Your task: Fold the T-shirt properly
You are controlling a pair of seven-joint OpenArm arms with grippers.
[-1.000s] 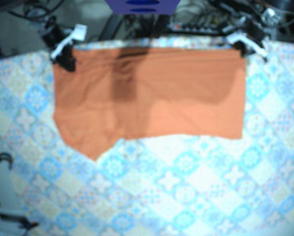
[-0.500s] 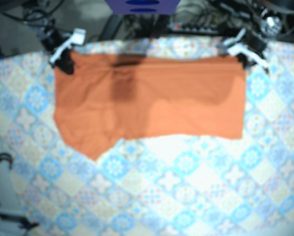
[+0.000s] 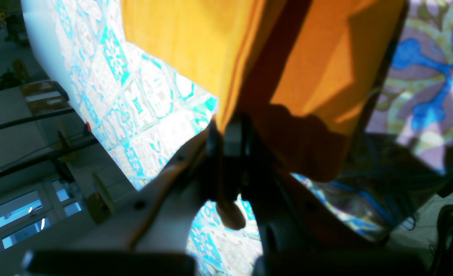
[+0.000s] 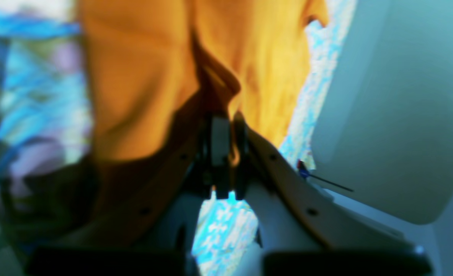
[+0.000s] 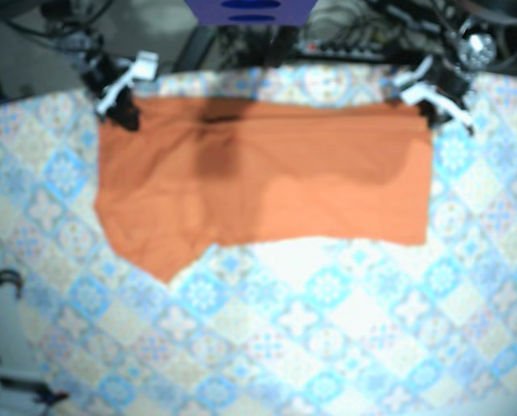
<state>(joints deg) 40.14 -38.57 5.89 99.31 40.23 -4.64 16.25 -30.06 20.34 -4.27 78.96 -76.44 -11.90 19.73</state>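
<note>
T-shirt (image 5: 267, 173) spread on counter (image 5: 327, 338), half-folded. Far corners pinched by left end effector (image 3: 228, 132) and right end effector (image 4: 226, 130). Risk: shallow pinch slips; uneven pull skews fold.

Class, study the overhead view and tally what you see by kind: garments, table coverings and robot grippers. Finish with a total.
Garments: 1, the orange T-shirt
Table coverings: 1, the patterned tablecloth
Grippers: 2, the left gripper and the right gripper, each with jaws shut on a shirt corner
Total: 4
</note>
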